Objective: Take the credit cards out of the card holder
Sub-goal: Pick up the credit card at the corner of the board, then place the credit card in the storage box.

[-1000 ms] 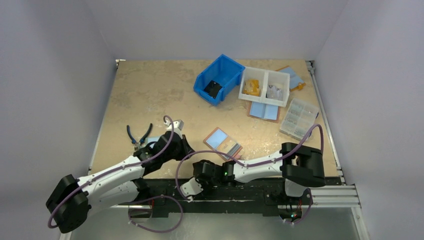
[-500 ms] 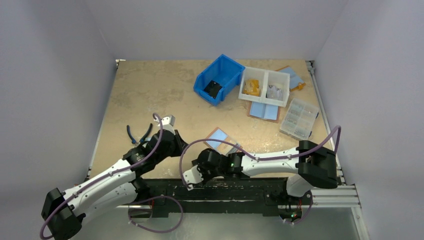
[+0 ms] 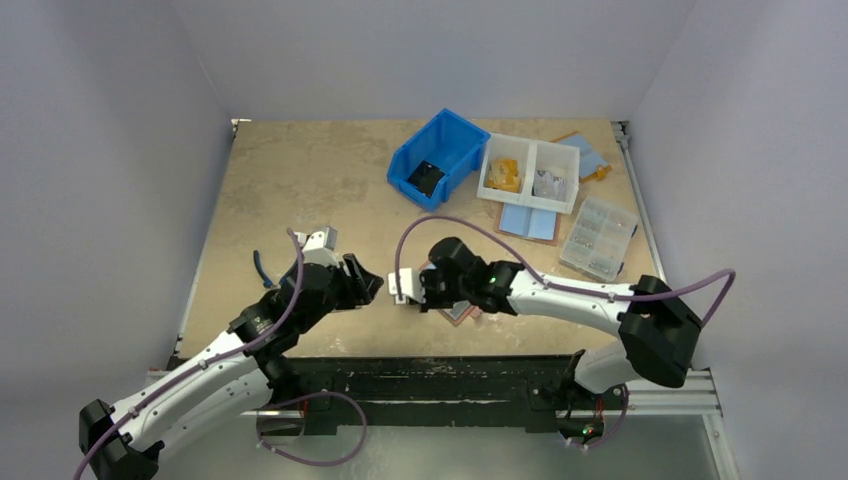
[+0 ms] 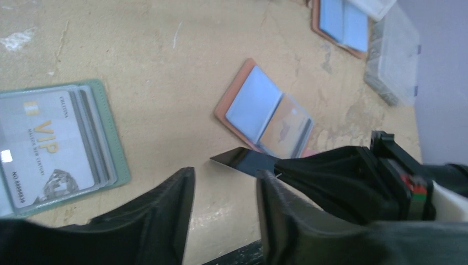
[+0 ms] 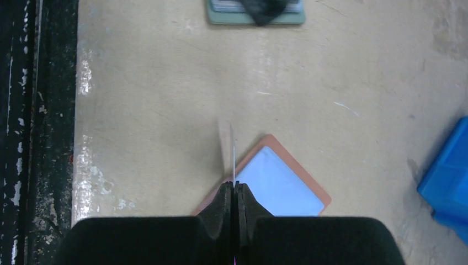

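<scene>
Beige mottled counter inside a white-walled enclosure, both arms reaching in from the near edge.

- **Far left:** a pale-green leather card wallet lies open, with a silver VIP card uppermost.
- **Left gripper:** the jaws are released and spread, holding nothing, and point toward the card just beside them.
- **Centre:** a thin glossy credit card is held above the counter by one end.
- **Right gripper:** the jaws are clenched flat on that card.
- **Beneath the right gripper:** the small salmon-brown leather card holder lies open and face-up on the counter, its light-blue lining showing. At least one card remains inside.
- **Farther right, toward the back:** a white two-compartment plastic tray and a clear lidded parts box.

The step in hand appears to be a hand-over of the extracted card from right to left. To do it well, the left jaws should straddle the card's free end squarely and close fully. Only then should the right jaws let go, because a skewed bite risks the slick card pivoting out.

The left wrist view shows the card's broad face and the gap between the left fingers. The right wrist view shows the card only edge-on, as a hairline. The top view alone shows both arms together, though there the right arm hides most of the card holder.
</scene>
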You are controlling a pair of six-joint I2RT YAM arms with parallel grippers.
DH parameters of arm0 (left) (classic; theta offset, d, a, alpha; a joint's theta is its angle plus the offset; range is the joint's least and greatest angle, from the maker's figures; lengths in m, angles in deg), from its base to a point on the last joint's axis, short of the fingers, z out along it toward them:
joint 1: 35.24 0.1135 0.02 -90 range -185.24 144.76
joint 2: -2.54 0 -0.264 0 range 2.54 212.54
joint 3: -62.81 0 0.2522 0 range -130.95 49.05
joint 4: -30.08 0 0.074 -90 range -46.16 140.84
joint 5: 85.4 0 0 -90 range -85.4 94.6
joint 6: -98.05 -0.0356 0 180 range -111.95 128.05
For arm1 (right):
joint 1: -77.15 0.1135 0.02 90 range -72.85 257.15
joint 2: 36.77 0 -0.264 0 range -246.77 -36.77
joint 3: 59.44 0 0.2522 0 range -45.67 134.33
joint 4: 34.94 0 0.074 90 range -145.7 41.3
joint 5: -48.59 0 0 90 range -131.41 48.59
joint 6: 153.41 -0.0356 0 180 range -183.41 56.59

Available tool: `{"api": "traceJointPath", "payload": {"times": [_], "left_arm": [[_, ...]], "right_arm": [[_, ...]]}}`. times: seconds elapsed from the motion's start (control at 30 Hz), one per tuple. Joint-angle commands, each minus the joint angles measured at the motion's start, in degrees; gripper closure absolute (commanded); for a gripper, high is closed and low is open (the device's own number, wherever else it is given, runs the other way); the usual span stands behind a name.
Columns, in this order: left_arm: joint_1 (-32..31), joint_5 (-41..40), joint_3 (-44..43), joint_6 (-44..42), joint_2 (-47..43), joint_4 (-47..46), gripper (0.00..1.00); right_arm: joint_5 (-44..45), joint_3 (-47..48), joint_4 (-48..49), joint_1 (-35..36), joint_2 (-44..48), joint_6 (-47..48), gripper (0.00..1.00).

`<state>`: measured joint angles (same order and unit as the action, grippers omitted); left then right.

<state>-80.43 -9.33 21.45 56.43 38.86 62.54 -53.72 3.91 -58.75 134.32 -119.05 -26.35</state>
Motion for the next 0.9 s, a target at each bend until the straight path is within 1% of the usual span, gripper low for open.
{"api": "traceJointPath", "payload": {"times": [0.0, 0.07, 0.17, 0.23, 0.37, 0.47, 0.6, 0.7, 0.8, 0.87], "left_arm": [[-0.3, 3.5, 3.8, -1.1, -1.1, -9.1, 0.28], [-0.3, 6.6, 5.7, -1.8, -0.5, -13.5, 0.23], [-0.3, 12.8, 7.9, -3.1, 1.1, -22.1, 0.23], [-0.3, 14.9, 8.5, -3.5, 2.3, -25.4, 0.23], [-0.3, 14.8, 8.7, -5.5, 4.1, -28.6, 0.22], [-0.3, 14.9, 8.6, -8.4, 5.5, -31.9, 0.21], [-0.2, 17.9, 8.2, -15.4, 8.5, -39.0, 0.21], [-0.2, 23.0, 7.9, -20.9, 11.8, -45.7, 0.21], [-0.2, 27.6, 6.9, -25.3, 16.0, -49.0, 0.21], [-0.2, 29.2, 5.7, -27.1, 19.2, -49.4, 0.21]], "right_arm": [[-12.6, 3.3, -2.0, -6.4, 2.8, -4.1, 1.0], [-15.8, 3.8, -2.7, -9.2, 2.8, -4.9, 1.0], [-20.1, 4.6, -3.5, -12.7, 2.5, -6.3, 1.0], [-23.5, 5.1, -4.1, -15.3, 2.3, -7.5, 1.0], [-29.7, 6.2, -5.4, -20.5, 1.8, -9.4, 1.0], [-35.4, 7.5, -8.0, -24.2, 1.1, -9.1, 1.0], [-43.4, 9.8, -14.4, -28.2, -0.4, -4.1, 1.0], [-47.7, 11.1, -18.8, -30.4, -1.5, -0.1, 1.0], [-50.7, 12.4, -22.9, -31.9, -2.6, 3.3, 1.0], [-52.1, 13.4, -25.7, -32.3, -3.3, 6.0, 1.0]]}}
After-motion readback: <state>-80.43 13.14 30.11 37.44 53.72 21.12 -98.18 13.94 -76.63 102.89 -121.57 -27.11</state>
